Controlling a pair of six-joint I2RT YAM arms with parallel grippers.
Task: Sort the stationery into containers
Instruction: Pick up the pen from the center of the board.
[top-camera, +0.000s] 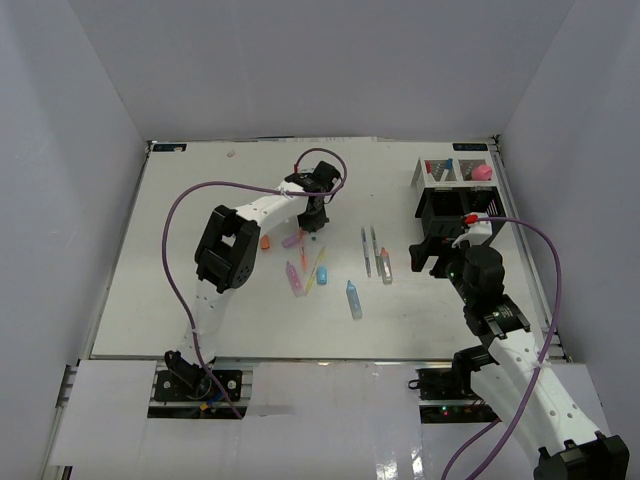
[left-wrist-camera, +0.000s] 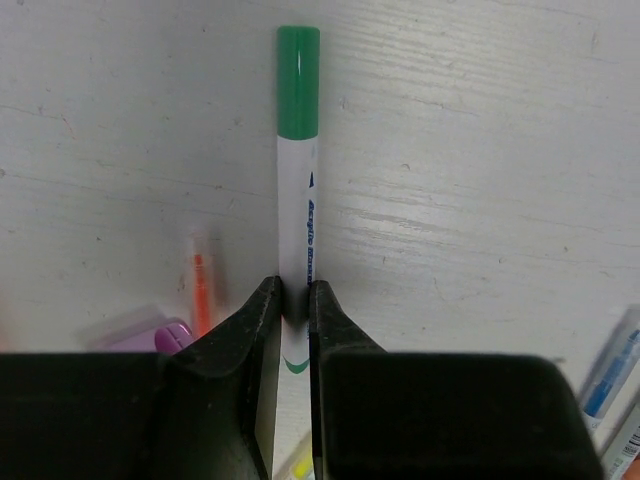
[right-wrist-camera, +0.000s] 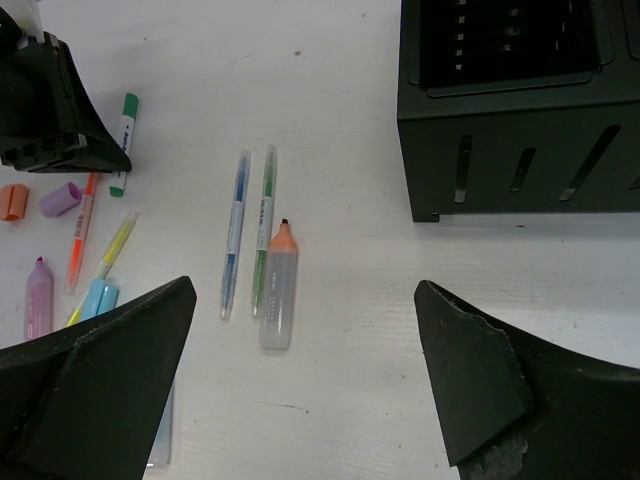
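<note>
Pale walls are being seen around a white table, across which the stationery is being left scattered. At the left of the spread, the left tool is being pressed together on a green-capped pen. The pen is being pinched low on its barrel, far from the cap, and whether it is being lifted or is lying flat cannot be told. Just beside the fingers, an orange highlighter and a purple piece are being left loose. Further right, a blue thin pen, a green thin pen and an orange-tipped marker are lying side by side. At the far right, the black organizer is being joined by white mesh compartments. The right tool is being held spread wide and empty before them.

Trouble is being judged likely from the off-centre pinch: the long free end may be swung down or twisted out during lifting. The loose neighbours may be dragged along. The path to the organizer is being partly blocked by the right arm, so a collision may be caused.
</note>
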